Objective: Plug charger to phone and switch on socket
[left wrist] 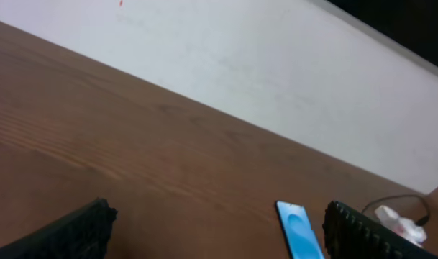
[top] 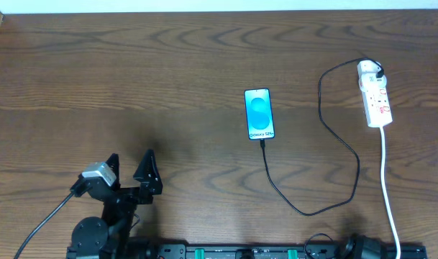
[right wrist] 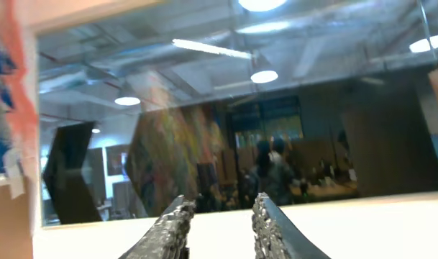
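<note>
Lying flat near the centre of the wooden tabletop is one phone, screen up and lit cyan. One charger cable, thin and black, meets the lower edge of the phone, loops toward the lower right of the frame, then climbs to one black adapter seated in the top end of one white power strip at the upper right. Red marks show on the strip face, too small to count. One thick white cord leaves the strip's lower end and runs to the bottom edge.

Two arms are fitted. The left gripper sits at the lower left, well apart from the phone, jaws spread wide and empty. The right gripper points up, away from the tabletop; its jaws are narrowly parted with nothing between them.
</note>
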Robot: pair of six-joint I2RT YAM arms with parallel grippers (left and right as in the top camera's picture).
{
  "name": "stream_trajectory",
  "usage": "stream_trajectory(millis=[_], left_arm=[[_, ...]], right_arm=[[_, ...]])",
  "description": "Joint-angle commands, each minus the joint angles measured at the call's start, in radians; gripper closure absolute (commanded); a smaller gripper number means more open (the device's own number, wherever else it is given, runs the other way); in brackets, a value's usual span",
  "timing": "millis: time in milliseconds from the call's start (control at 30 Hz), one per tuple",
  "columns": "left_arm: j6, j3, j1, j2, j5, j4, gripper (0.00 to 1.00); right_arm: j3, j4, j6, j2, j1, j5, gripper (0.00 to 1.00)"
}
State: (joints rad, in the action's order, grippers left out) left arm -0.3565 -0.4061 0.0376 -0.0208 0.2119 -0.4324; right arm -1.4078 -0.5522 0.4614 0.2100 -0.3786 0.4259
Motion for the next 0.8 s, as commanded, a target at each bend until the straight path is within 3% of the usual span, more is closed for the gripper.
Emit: stream_trajectory(millis=[0, 167, 333, 467, 767], left_arm=[[0.101, -0.015, 0.002, 0.002, 0.002, -0.027, 0.07], [0.138, -0.004, 0.002, 0.002, -0.027, -0.046, 0.07], [0.138, 0.009, 0.002, -0.005, -0.157, -0.114, 0.07], [0.139, 0.029, 0.002, -0.005, -0.154, -0.113, 0.07], [0.148, 0.108, 0.002, -0.005, -0.153, 0.038, 0.07]], right_arm=[[-0.011, 0.01, -0.014, -0.061, 0.001, 0.03, 0.7], [-0.047, 0.003, -0.014, -0.095, 0.013, 0.03, 0.69], [-0.075, -0.003, -0.014, -0.119, 0.031, 0.03, 0.66], [-0.085, -0.006, -0.014, -0.129, 0.048, 0.03, 0.64], [-0.105, 0.003, -0.014, -0.13, 0.059, 0.029, 0.59]])
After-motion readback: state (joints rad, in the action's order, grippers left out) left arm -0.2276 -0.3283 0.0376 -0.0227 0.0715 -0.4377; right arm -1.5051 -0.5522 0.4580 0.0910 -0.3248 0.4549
